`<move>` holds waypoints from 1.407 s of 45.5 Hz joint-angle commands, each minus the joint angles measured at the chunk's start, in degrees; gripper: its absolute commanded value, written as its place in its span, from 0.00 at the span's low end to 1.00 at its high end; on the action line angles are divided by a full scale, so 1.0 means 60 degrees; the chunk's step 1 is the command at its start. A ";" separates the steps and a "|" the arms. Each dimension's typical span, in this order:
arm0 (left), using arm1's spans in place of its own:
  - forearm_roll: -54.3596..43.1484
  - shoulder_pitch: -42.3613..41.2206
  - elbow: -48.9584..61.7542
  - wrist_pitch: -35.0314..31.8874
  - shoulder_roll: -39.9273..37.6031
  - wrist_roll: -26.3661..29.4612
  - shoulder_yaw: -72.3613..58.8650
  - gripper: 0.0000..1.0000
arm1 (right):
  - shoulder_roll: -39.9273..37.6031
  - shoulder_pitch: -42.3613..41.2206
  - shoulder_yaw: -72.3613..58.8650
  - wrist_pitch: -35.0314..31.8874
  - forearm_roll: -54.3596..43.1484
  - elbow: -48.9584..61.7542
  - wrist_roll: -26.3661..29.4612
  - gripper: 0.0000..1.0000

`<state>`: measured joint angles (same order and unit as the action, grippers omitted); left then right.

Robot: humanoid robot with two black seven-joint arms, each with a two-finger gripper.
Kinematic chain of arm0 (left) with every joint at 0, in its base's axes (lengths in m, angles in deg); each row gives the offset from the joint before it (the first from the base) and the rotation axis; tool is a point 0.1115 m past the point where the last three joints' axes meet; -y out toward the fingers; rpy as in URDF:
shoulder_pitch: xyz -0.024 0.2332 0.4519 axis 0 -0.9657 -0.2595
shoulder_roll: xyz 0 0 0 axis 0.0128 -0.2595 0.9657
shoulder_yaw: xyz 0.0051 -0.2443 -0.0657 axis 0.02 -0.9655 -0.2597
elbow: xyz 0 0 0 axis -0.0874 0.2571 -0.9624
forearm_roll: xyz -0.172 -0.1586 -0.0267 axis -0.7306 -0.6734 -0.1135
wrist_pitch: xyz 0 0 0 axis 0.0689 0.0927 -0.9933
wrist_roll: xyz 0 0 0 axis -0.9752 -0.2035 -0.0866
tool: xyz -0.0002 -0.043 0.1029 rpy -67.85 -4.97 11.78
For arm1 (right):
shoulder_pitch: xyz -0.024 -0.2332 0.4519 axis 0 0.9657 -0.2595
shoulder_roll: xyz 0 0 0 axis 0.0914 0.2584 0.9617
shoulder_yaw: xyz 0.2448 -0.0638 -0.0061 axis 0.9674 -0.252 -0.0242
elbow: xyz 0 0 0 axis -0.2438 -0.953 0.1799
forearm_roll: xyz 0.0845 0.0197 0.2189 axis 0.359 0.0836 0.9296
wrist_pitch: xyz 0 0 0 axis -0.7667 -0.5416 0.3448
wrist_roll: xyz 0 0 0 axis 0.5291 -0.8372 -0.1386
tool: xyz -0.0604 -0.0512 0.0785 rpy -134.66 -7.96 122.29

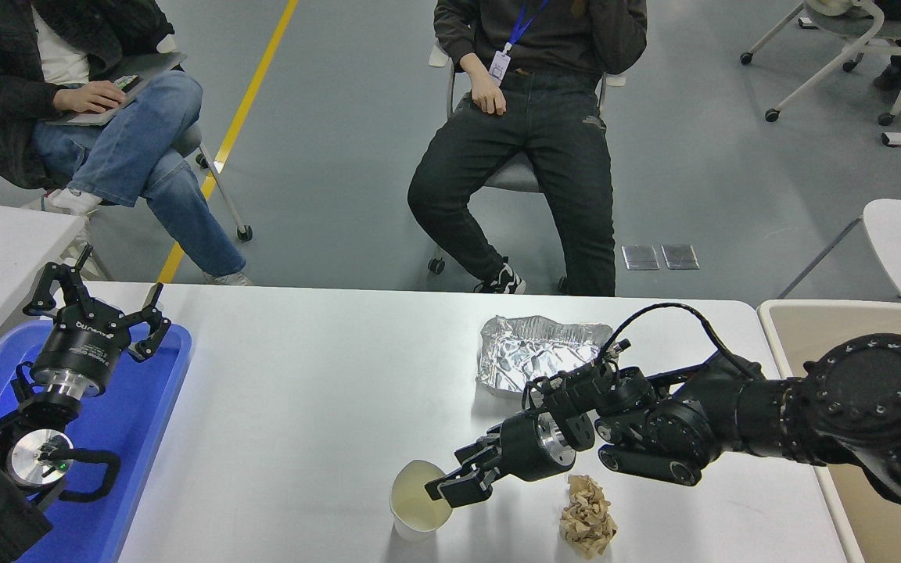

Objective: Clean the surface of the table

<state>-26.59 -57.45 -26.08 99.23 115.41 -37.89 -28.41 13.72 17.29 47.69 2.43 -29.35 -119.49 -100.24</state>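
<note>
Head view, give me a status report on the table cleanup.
Right end effector at the paper cup rim, grip unclear. Left end effector parked open over the blue tray. Table surface holds foil and crumpled brown paper.

Table surface (302, 407): we record a wide, matte white tabletop with rounded corners, level, filling the middle of the frame's lower half, between the blue tray and the beige bin.
</note>
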 commanded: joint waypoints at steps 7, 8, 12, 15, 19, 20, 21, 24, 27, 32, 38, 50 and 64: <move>0.0000 0.0000 0.0000 0.0000 -0.0003 0.0000 0.0000 1.00 | 0.0000 -0.0343 -0.0248 0.0135 -0.0395 0.0084 -0.1296 0.00; 0.0000 0.0000 0.0000 0.0000 -0.0003 0.0000 0.0000 1.00 | 0.0000 -0.0357 -0.0263 0.0135 -0.0395 0.0084 -0.1325 0.00; 0.0000 0.0000 0.0000 0.0000 -0.0003 0.0000 0.0000 1.00 | 0.0000 -0.0387 -0.0263 0.0120 -0.0395 0.0099 -0.1471 0.00; 0.0000 0.0000 0.0000 0.0000 0.0012 0.0000 0.0000 1.00 | 0.0000 -0.0387 -0.0277 0.0135 -0.0395 0.0113 -0.1603 0.00; 0.0000 0.0000 0.0000 0.0000 -0.0003 0.0000 0.0000 1.00 | 0.0000 -0.0401 -0.0277 0.0135 -0.0409 0.0128 -0.1706 0.00; 0.0000 0.0000 0.0000 0.0000 -0.0003 -0.0014 0.0000 1.00 | 0.0000 -0.0416 -0.0277 0.0135 -0.0395 0.0128 -0.1735 0.00; 0.0000 0.0000 0.0000 0.0000 -0.0003 0.0000 0.0000 1.00 | 0.0000 -0.0430 -0.0277 0.0135 -0.0395 0.0128 -0.1779 0.00; 0.0000 0.0000 0.0000 0.0000 -0.0003 0.0000 0.0000 1.00 | 0.0000 -0.0445 -0.0292 0.0134 -0.0395 0.0157 -0.1867 0.00; 0.0000 0.0000 0.0000 0.0000 -0.0003 0.0000 0.0000 1.00 | 0.0000 -0.0489 -0.0277 0.0135 -0.0380 0.0245 -0.1867 0.00; 0.0000 0.0000 0.0000 0.0000 -0.0003 0.0000 0.0000 1.00 | 0.0000 -0.0591 -0.0131 0.0135 -0.0277 0.0318 -0.1867 0.00; 0.0000 0.0000 0.0000 0.0000 0.0012 0.0000 0.0000 1.00 | 0.0000 -0.0972 0.0293 0.0149 -0.0190 0.0333 -0.1955 0.00; 0.0000 0.0000 0.0000 0.0000 -0.0003 0.0000 0.0000 1.00 | 0.0000 -0.1982 0.1085 0.0149 0.1186 0.0436 -0.1955 0.00; 0.0000 0.0000 0.0000 0.0000 -0.0003 0.0000 0.0000 1.00 | 0.0000 -0.2759 0.1172 0.0105 0.3310 0.1314 -0.1955 0.00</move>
<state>-26.59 -57.46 -26.08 99.23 115.42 -37.89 -28.40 13.72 4.35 53.56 3.32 -18.56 -115.42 -111.92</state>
